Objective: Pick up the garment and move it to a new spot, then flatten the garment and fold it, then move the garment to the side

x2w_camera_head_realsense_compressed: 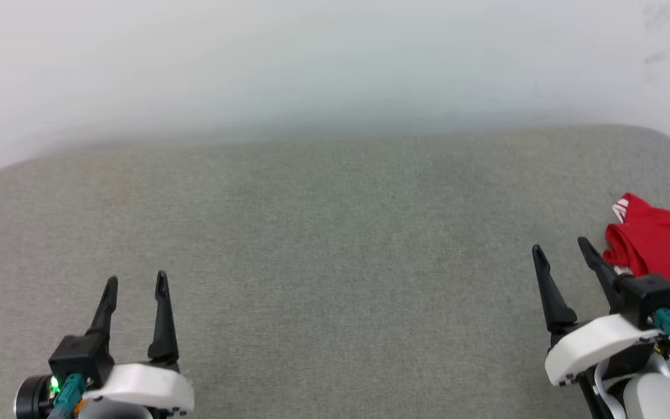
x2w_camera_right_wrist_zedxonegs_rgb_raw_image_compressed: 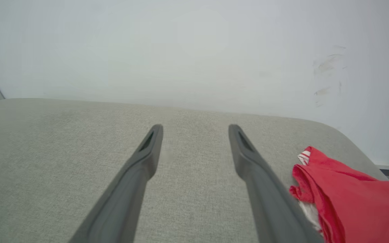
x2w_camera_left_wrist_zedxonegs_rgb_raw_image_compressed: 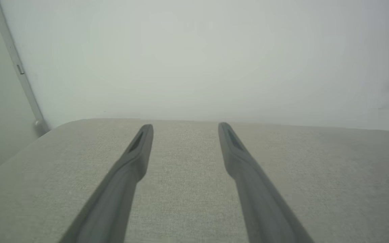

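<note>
Low at seven o'clock of the head view, the left gripper (x2w_camera_head_realsense_compressed: 137, 278) hangs over bare grey cushion (x2w_camera_head_realsense_compressed: 335, 233), its two dark fingers spread as wide as they go and nothing between them. Across at five o'clock the right gripper (x2w_camera_head_realsense_compressed: 560, 244) is spread just as wide and is just as empty. Beside its outer finger, at four o'clock, lies the garment (x2w_camera_head_realsense_compressed: 660, 247). It is a bunched red heap at the cushion's right edge, with white-and-red stripe trim at its far corner, and it runs out of the picture. Whether finger and cloth touch I cannot tell.

A heap at the side fits either a shirt waiting to be lifted or one set aside once folded. The layers are too rumpled to settle which. Either way, thin jersey slides and sags. Any grip should pinch a whole fold rather than one layer, and a passing finger should keep off the cloth so it does not drag it.
</note>
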Controlling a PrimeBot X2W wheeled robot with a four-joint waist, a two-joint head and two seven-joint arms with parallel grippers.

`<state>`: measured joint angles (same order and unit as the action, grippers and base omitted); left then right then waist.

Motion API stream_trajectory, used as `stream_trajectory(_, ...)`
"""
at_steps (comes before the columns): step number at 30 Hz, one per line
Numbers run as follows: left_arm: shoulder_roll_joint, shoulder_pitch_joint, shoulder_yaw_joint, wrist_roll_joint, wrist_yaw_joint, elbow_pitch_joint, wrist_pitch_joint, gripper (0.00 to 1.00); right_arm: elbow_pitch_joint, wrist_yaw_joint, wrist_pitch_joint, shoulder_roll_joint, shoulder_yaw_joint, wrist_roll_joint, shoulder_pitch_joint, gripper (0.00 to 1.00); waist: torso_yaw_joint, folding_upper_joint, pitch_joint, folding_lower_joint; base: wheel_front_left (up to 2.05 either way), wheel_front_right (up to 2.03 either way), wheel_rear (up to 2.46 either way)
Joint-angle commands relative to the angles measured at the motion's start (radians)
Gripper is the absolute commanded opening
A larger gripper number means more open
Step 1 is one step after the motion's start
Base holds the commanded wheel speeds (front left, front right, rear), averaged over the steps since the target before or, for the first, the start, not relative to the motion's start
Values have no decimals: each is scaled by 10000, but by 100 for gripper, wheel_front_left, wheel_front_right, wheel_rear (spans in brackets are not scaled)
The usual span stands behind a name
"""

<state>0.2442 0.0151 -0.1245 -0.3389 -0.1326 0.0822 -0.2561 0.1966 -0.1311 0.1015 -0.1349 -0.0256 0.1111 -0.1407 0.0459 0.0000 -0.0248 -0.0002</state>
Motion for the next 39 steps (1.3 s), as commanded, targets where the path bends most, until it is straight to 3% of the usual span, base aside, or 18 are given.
stream_trajectory(1,60,-193,10,-2,-40,16,-30,100,-175,8,-40,57,18,-130,227,100,-235,0,311,2,0,0,0)
stream_trajectory(15,145,-948,-190,-286,271,195,38,100,-3253,8,-922,594,584,-331,2642,100,-127,0,849,2,0,0,0)
stream_trajectory(35,195,-762,-340,-431,232,292,52,100,-3536,8,-973,831,615,-195,2900,100,-131,0,784,2,0,0,0)
stream_trajectory(36,132,-880,-340,-432,240,300,102,0,-3504,0,-1003,783,607,-227,2883,0,-129,0,783,3,0,0,0)
stream_trajectory(39,26,-880,-284,-733,298,445,200,0,-3364,0,-973,786,550,111,2912,0,-134,0,774,3,0,0,0)
